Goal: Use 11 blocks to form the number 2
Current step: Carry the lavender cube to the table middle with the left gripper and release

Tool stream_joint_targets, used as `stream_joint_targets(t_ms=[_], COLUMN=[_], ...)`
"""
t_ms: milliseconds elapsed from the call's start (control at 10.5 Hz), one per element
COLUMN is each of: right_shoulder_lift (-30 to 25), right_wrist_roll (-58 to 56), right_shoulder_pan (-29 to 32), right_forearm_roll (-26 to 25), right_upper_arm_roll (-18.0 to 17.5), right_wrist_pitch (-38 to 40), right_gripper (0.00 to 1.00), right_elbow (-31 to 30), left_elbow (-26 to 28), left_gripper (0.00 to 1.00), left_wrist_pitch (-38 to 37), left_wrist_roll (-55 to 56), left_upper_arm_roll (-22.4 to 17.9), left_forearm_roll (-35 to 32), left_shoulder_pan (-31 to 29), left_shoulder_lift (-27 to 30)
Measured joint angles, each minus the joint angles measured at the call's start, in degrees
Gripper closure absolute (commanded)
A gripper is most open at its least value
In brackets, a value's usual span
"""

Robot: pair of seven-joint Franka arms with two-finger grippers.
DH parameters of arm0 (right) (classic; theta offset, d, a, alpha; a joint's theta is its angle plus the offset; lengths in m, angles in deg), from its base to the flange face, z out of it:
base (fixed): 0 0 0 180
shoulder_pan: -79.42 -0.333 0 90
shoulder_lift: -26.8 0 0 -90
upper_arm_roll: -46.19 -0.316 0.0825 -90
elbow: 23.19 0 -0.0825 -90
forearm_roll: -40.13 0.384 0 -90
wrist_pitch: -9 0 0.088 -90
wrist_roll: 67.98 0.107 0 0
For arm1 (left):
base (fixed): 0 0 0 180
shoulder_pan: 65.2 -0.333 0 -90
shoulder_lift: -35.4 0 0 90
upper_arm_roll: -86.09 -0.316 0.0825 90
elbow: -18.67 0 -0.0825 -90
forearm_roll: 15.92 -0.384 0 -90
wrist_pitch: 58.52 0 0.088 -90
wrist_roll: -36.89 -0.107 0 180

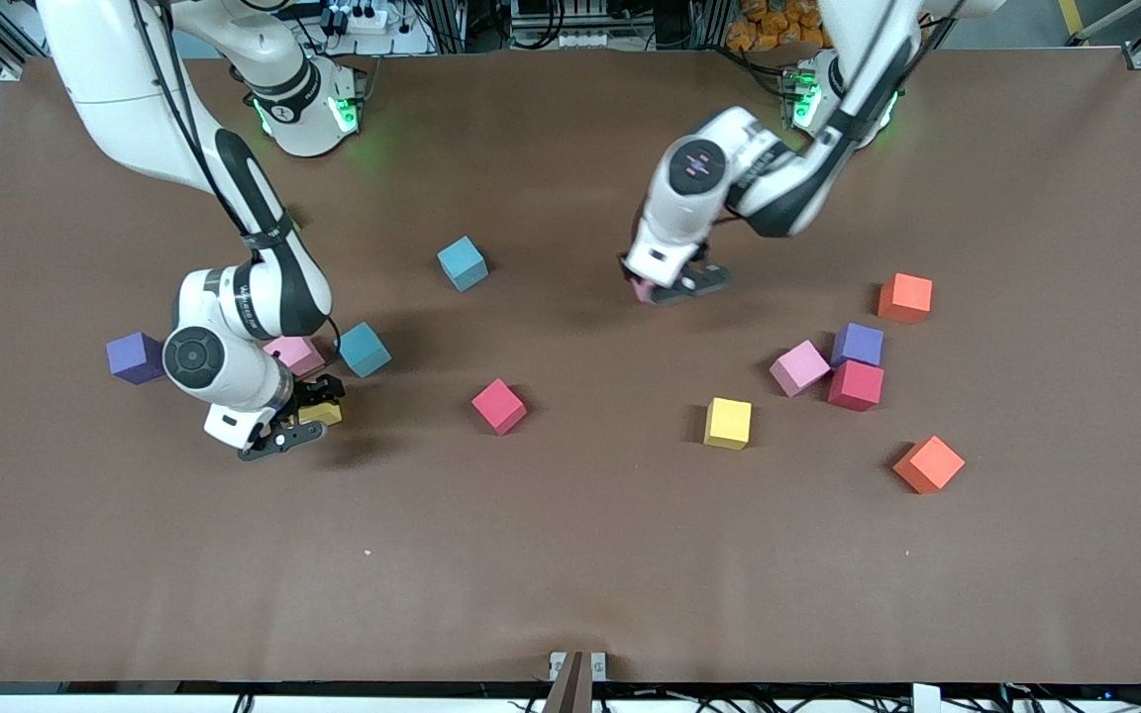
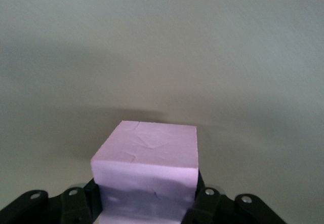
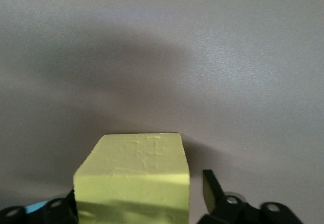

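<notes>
We have the left gripper (image 1: 652, 290) clamped on a pink block (image 2: 147, 168), fingers (image 2: 205, 203) pressed to both its sides in the left wrist view, hanging low over bare table w/ nothing directly below it; whether the block touches the mat we can't tell. Our right gripper (image 1: 305, 421) is down around a yellow block (image 3: 134, 176): one finger (image 3: 212, 188) stands clear of the block's side w/ a gap, so the jaws aren't tight yet & the block isn't gripped. Just beside that gripper, toward the arms' bases, sit another pink block (image 1: 293, 354) & a light blue one (image 1: 364, 349); a purple block (image 1: 135, 357) lies a bit further off toward the right arm's end. Loose blocks well apart from both grippers: blue (image 1: 462, 262), red (image 1: 498, 406), yellow (image 1: 728, 423), plus a cluster of pink (image 1: 799, 367), purple (image 1: 858, 344), red (image 1: 855, 385) & two orange (image 1: 905, 298) (image 1: 928, 463). No digit is laid out yet, so we judge the task barely begun. Risks as we see them: if the right jaws shut off-centre the yellow block could twist or squirt out; lifting could brush the pink neighbour close by; the left's pink block, if dropped from height, may bounce & land skewed, spoiling the grid later.
</notes>
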Motion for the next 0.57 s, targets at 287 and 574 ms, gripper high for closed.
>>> stream_joint_targets(t_ms=[287, 574], right_shoulder_lift=[-0.7, -5.8], right_wrist_roll=[0.0, 0.0], right_shoulder_pan=[-0.1, -0.2], right_forearm_roll=[0.5, 1.9], right_upper_arm_roll=[-0.9, -1.6], right_wrist_pitch=[-0.2, 4.6], right_gripper=[1.00, 1.00], right_elbow=[0.1, 0.4], left_elbow=[-4.9, -9.7], left_gripper=[1.00, 0.99], left_wrist_pitch=[-3.0, -4.5], left_wrist_roll=[0.0, -3.5], left_upper_arm_roll=[0.1, -0.1], left_forearm_roll=[0.2, 0.2], left_shoulder_pan=[8.6, 12.9], left_shoulder_lift=[-2.9, -7.8])
